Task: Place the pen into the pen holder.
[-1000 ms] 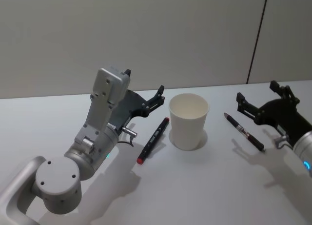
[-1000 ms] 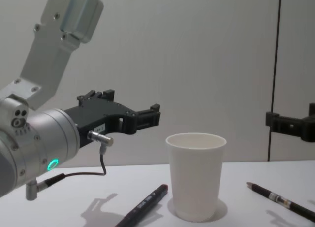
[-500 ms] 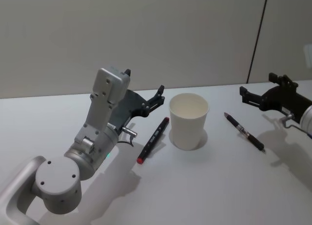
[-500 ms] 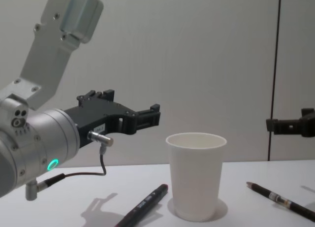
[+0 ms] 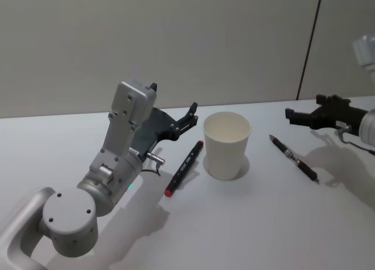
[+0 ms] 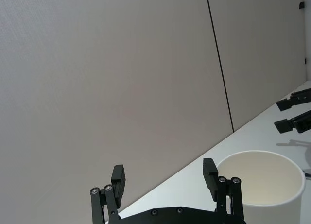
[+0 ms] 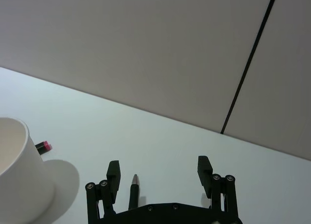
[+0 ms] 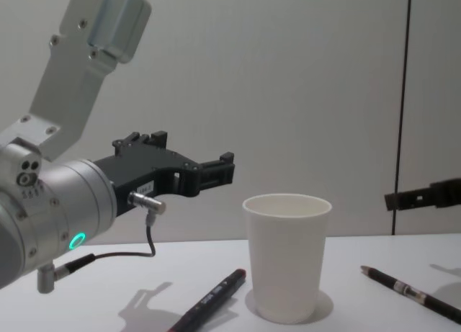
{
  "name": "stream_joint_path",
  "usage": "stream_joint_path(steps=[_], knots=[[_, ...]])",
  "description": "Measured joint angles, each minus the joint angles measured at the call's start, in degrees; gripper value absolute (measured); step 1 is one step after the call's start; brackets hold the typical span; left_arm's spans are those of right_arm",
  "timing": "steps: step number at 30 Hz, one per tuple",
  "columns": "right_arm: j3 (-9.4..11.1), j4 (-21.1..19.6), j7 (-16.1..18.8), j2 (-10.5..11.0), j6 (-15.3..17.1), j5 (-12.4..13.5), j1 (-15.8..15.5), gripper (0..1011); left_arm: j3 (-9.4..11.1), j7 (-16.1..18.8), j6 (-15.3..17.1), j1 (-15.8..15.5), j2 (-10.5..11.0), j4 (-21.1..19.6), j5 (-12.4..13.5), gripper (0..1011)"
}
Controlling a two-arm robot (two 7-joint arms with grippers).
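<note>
From the head view, the pen holder [image 5: 227,144] stands upright and empty in the middle of the white worktop [image 5: 252,223], with a pen flat on either side. A marker pen [image 5: 184,167] with a red end lies just to its left, and a slim pen [image 5: 293,159] lies to its right, a little apart from it. The slim pen's long axis runs from its tip near the cup out toward the robot's right. The right pincer [image 5: 302,110] hovers above and just behind that tip, so the right arm is plainly the nearer one to it. The left pincer [image 5: 188,118] hangs over the marker pen's far end. In the left wrist view the left pincer [image 6: 164,171] has its fingers wide apart around nothing, the pen holder [image 6: 262,185] just beyond it and the right pincer [image 6: 291,112] farther off. In the right wrist view the right pincer [image 7: 159,166] is spread too, and the slim pen's [image 7: 133,187] tip shows between its fingers, nearer one than the other. The pen holder [image 7: 19,170] sits to one side. From the chest view the right pincer [image 8: 403,197] is well above the slim pen [image 8: 407,292], so I judge it must drop and turn across the shaft.
</note>
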Motion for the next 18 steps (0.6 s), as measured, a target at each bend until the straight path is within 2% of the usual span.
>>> stream_joint_path(steps=[8,11,18], knots=[[-1.21,3.9,4.22,-0.98,6.81,-1.91,4.37,1002,0.0,0.0,0.0,0.0,0.0,0.0,0.0,1001],[-2.12,5.68,6.51,-1.48,10.09,-3.67,6.46,1002,0.0,0.0,0.0,0.0,0.0,0.0,0.0,1001],[-3.69,7.79,9.39,-2.07,13.72,-7.17,9.02,1002,0.0,0.0,0.0,0.0,0.0,0.0,0.0,1001]])
